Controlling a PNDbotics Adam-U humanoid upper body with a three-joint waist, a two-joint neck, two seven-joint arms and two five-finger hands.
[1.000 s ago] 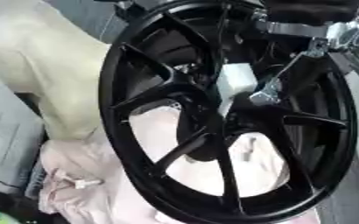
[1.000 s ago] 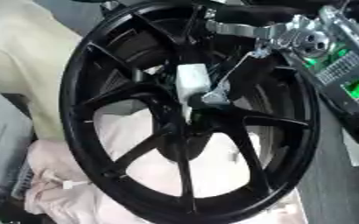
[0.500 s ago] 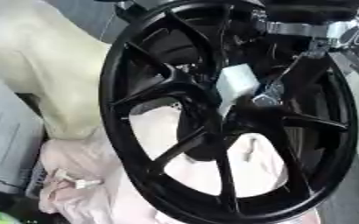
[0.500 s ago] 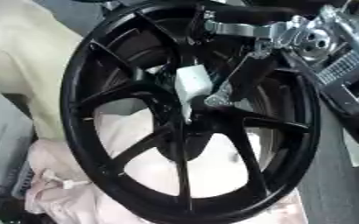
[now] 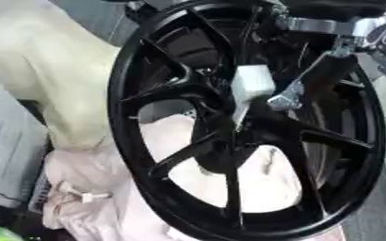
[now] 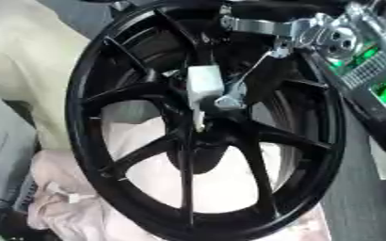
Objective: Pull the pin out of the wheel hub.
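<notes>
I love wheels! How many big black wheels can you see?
1. The big black spoked metal wheel fills the middle, above a pinkish cloth. Others may be hidden behind it.

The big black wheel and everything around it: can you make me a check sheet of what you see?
Surface: pale pink cloth lies bunched under the wheel; no bare table seen.
Job's things: black spoked wheel lies nearly flat; a white pin sits at its hub.
Clutter: a cream cloth at left, something green at the bottom left corner.
Hands: right hand reaches in from the upper right, its tip beside the white pin; whether it pinches the pin is unclear. Left hand: nothing seen.
Cables: a thin white cord on the pink cloth at the lower left.
Surroundings: a green-lit panel at right, grey floor beyond.
</notes>
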